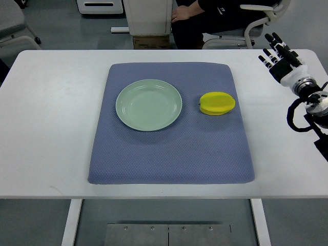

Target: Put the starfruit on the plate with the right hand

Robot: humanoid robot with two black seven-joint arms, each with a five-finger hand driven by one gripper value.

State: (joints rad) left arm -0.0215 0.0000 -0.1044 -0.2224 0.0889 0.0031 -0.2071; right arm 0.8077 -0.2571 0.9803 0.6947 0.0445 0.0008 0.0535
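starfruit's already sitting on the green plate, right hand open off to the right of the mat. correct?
Not quite. In the top view the starfruit lies on the blue mat, just right of the green plate, which is empty. The right hand is indeed open, right of the mat.

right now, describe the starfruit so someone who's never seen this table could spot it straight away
On the white table lies a blue mat. On the mat, just right of the pale green plate, sits the starfruit. It is the only bright yellow thing there, small, ridged and rounded, not touching the plate.
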